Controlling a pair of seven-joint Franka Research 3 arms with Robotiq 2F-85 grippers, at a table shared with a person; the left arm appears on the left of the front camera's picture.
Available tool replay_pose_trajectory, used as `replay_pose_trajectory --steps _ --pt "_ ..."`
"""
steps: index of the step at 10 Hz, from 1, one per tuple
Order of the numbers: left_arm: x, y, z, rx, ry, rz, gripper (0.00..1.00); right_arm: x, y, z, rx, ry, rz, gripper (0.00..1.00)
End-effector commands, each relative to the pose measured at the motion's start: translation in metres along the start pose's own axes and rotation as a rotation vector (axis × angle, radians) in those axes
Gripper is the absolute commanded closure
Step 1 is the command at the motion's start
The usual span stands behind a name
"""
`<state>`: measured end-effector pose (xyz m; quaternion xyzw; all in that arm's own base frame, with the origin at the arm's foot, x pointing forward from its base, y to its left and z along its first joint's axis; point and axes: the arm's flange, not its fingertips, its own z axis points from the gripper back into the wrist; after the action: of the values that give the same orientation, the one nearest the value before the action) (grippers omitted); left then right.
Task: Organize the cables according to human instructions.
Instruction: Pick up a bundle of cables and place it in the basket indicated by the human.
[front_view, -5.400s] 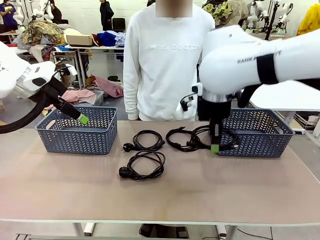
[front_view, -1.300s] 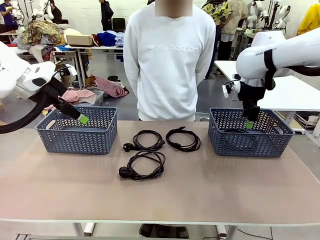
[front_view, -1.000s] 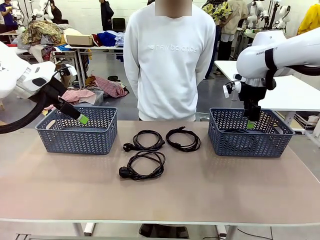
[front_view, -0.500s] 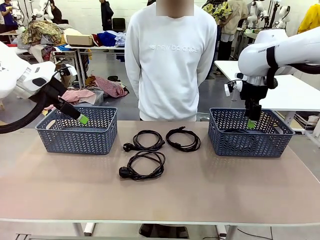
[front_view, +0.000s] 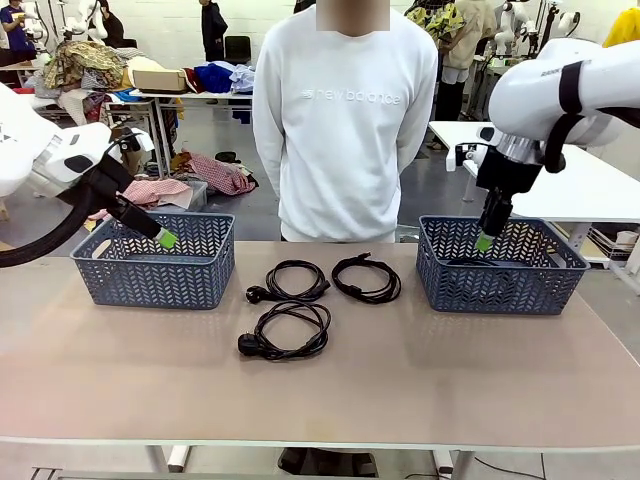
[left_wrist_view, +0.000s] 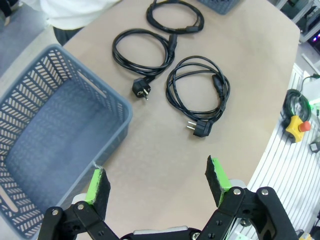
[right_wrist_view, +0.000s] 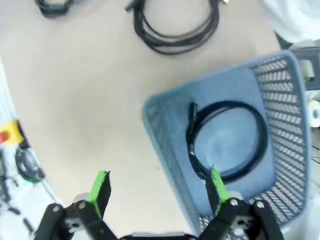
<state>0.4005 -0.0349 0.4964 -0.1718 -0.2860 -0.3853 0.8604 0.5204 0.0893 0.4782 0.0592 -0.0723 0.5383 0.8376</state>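
Centrally three cables (front_view: 249, 345) lie on beige table (front_view: 450, 390), clothes (front_view: 75, 60) seemingly heaped behind; left pincer (left_wrist_view: 156, 172), right pincer (right_wrist_view: 158, 181) released.

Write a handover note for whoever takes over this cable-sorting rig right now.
Left claw: open, empty, above the left basket.
Right claw: open, empty, above the right basket.
Done: one cable lies coiled in the right basket.
Left: three lie on the table between the baskets: far-left cable, far-right cable, near cable. The left basket holds none.
The person stands at the far side; wait for their instruction on where each goes.
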Motion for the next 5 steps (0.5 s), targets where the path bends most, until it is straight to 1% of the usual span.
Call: replay_pose_trajectory --steps 1,5 --pt "-0.003 0.001 -0.001 -0.017 -0.02 -0.013 0.0 -0.002 0.041 -0.02 -0.06 -0.097 -0.011 0.0" --pt "-0.003 0.001 -0.001 -0.017 -0.02 -0.013 0.0 0.008 0.101 -0.043 -0.094 -0.195 0.028 0.0"
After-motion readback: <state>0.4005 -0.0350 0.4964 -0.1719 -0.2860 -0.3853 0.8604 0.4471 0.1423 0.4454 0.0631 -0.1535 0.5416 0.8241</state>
